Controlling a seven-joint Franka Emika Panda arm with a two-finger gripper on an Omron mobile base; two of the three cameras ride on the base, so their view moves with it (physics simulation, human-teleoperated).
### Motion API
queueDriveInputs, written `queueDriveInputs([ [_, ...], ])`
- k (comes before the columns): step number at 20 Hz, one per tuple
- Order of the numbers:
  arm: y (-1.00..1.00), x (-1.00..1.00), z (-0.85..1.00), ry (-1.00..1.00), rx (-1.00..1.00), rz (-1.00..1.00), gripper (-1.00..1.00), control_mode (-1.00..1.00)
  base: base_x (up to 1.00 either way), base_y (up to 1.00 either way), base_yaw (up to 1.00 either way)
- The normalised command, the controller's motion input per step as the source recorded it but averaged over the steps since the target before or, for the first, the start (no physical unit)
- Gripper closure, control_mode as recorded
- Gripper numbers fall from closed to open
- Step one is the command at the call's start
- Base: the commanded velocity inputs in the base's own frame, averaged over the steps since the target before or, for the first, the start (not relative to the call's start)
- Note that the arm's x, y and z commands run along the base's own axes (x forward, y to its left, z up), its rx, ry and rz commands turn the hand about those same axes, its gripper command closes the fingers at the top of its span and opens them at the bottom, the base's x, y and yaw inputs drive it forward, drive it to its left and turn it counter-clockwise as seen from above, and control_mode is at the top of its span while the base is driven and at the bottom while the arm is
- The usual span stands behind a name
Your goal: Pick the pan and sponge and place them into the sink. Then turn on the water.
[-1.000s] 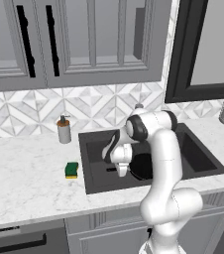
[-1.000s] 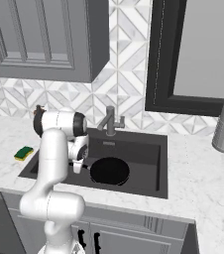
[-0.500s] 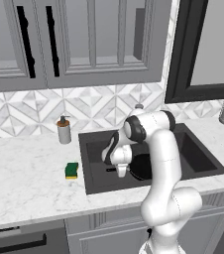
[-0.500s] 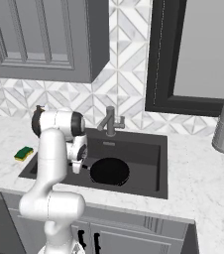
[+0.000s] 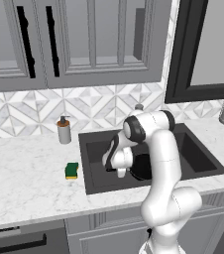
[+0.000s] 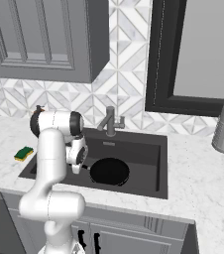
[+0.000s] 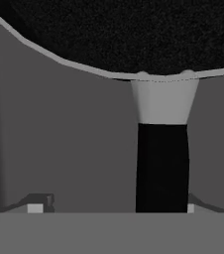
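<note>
Black pan (image 6: 109, 171) in the dark grey sink (image 6: 148, 149), green-and-yellow sponge (image 5: 72, 170) on white marbled tabletop (image 5: 29, 173), grey-white geometric backsplash (image 5: 94, 106) behind the sink.

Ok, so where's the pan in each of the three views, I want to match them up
Left base view: pan in the sink, centre, partly behind the arm.
Right base view: pan on the sink floor, centre, right of the arm.
Hand view: pan across the top, its handle running down to the bottom.
Shared landmark: the sponge on the counter, left of the sink in both base views.
</note>
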Motion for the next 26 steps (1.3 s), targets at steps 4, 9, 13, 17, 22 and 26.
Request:
queueDriveInputs([
  [4, 0.00, 0.00, 0.20, -0.09, 0.00, -0.04, -1.00, -1.00, 0.00, 0.00, 0.00],
  [9, 0.00, -0.13, 0.72, -0.01, 0.00, 0.00, -1.00, -1.00, 0.00, 0.00, 0.00],
  [13, 0.00, -0.12, 1.00, 0.10, 0.00, 0.00, -1.00, -1.00, 0.00, 0.00, 0.00],
  [17, 0.00, -0.41, 0.91, 0.03, 0.00, 0.00, -1.00, -1.00, 0.00, 0.00, 0.00],
  [22, 0.05, -0.89, 0.63, -0.04, -0.04, 0.00, -1.00, -1.00, 0.00, 0.00, 0.00],
  [26, 0.19, -1.00, 0.53, -0.03, -0.05, 0.00, -1.00, -1.00, 0.00, 0.00, 0.00],
])
